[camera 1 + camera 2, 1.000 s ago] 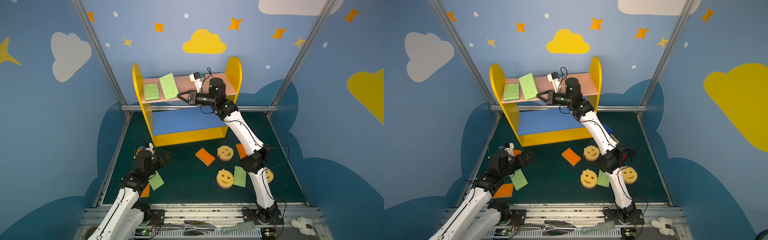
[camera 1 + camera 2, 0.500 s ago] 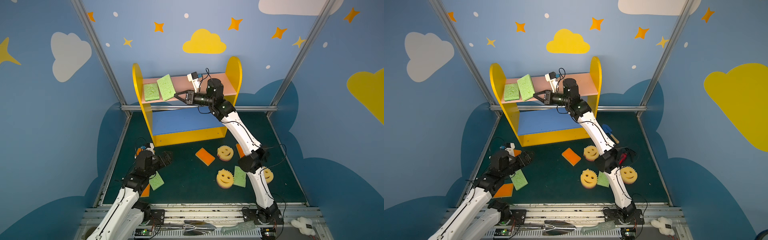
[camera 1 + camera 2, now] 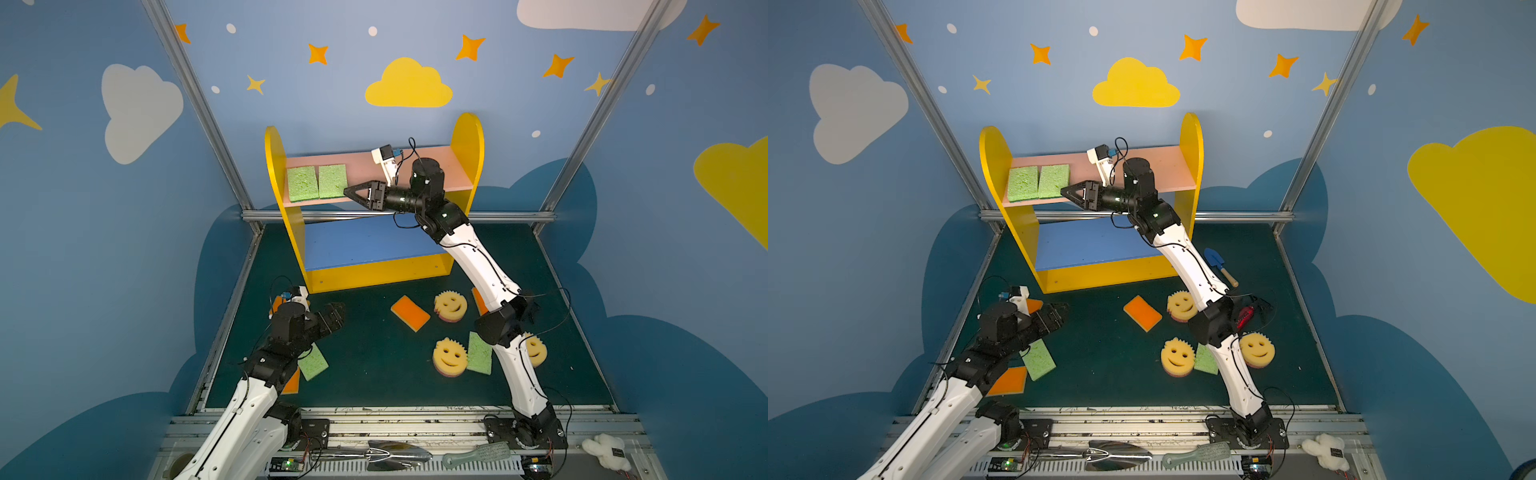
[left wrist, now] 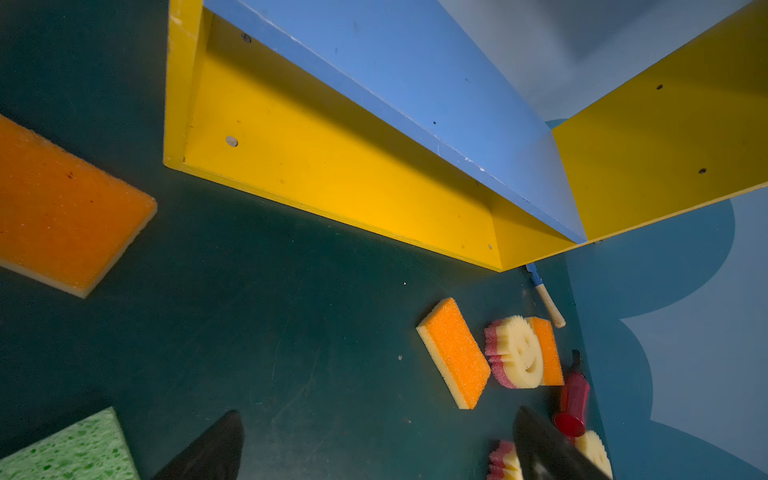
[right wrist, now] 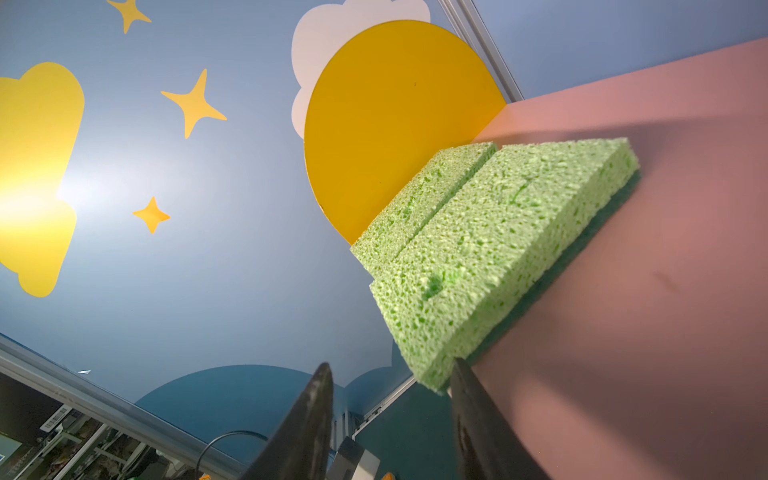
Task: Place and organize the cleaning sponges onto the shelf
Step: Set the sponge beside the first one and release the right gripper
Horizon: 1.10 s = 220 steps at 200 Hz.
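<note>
Records two green sponges (image 3: 332, 181) flat, side by side and touching, on shelf (image 3: 467, 137) pink board (image 3: 357, 160). Finds right fingers (image 5: 309, 415) spread at their edge. Finds left fingers (image 4: 212, 449) spread wide above worktop (image 3: 374, 353).

Your shelf (image 3: 465, 137) stands near the desk's (image 3: 374, 374) back edge. On its pink upper board (image 3: 361, 160), at the left end, two green sponges (image 3: 302, 183) lie flat, touching side by side. Scattered on the desk you see orange sponges (image 3: 409, 312), three smiley sponges (image 3: 450, 305), two loose green sponges (image 3: 312, 362) and a blue shovel (image 3: 1214, 259).
</note>
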Available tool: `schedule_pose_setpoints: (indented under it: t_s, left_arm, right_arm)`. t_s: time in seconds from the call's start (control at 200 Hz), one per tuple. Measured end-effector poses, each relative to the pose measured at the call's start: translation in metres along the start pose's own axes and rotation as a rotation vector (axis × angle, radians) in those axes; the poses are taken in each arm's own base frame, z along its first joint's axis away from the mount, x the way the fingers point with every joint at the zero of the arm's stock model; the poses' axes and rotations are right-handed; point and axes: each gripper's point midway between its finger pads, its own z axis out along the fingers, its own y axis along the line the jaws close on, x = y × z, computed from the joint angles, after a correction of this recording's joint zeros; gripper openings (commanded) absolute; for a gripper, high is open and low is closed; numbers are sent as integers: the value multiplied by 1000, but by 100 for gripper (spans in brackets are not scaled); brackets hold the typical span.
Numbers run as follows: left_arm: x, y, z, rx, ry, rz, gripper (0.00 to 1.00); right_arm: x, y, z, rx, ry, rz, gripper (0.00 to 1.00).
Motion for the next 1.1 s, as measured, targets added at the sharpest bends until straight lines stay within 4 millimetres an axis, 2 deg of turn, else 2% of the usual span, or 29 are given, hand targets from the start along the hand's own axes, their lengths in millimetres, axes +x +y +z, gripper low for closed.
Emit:
schedule_pose_setpoints:
  t_s: [0.095,0.175,0.25,0.43,0.621,0.776,0.871,1.016,1.101]
  left_arm:
    - [0,0,0,0,0,0,99]
    - [1,0,0,-2,3,4,100]
    - [3,2,-1,-12,13,14,99]
    - [-3,0,-12,-48,22,42,99]
    - [-10,7,-27,-136,25,49,99]
    - [6,29,-34,-228,63,37,99]
    - [23,46,-37,-270,81,20,99]
    - [53,69,-31,-332,134,28,99]
    - [67,82,-25,-393,176,40,99]
  right_arm:
    - [0,0,0,0,0,-2,49]
    - [0,1,0,-3,-1,-6,56]
    - [-1,3,0,-11,-4,-21,59]
    - [0,5,-4,-4,4,-44,61]
    - [7,10,-21,33,27,-31,63]
    - [5,27,-40,51,26,-55,65]
    - [5,41,-56,56,25,-69,67]
    - [12,59,-78,64,29,-77,68]
    - [19,62,-87,71,35,-78,70]
